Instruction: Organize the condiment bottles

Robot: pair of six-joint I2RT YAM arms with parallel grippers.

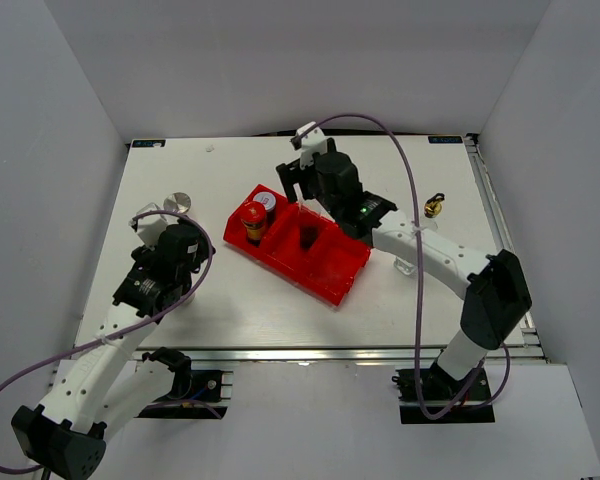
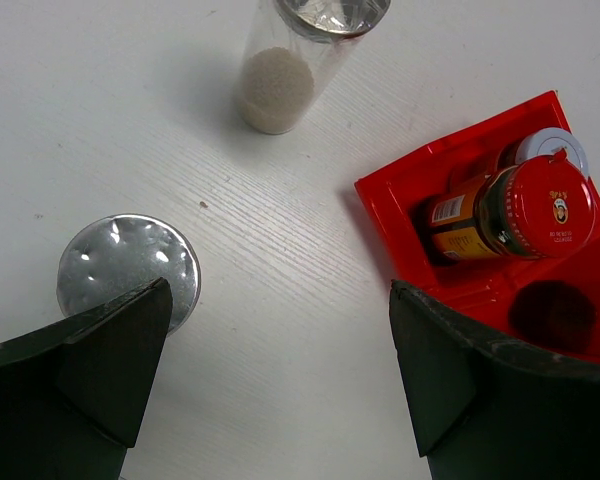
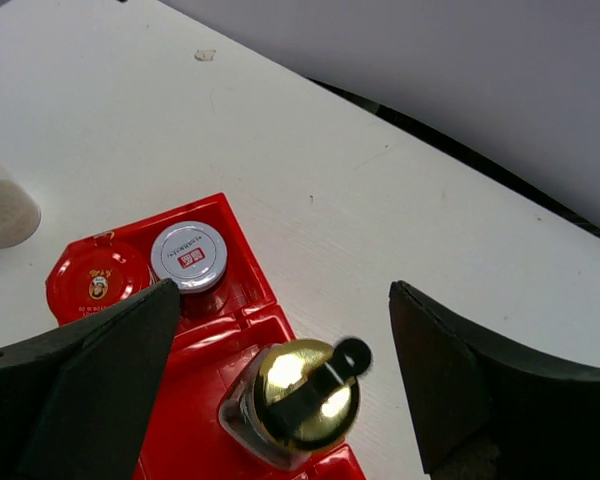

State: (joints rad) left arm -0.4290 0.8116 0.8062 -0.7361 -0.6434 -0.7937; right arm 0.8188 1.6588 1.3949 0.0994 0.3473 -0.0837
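Condiment bottles [image 1: 253, 222] are part sorted: a tall clear bottle with a gold spout top [image 3: 305, 400] stands upright in the red divided plastic bin [image 3: 205, 345], and we hold our right fingers [image 3: 90, 380] wide above it, gripping nothing. Our left fingers [image 2: 80, 380], also wide and empty, hang by a squat silver-capped shaker [image 2: 128, 270] on the white tabletop [image 2: 280, 380], but do not straddle it.

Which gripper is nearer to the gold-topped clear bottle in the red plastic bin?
Right. The right gripper hangs directly above the bottle; the left gripper is beside the bin.
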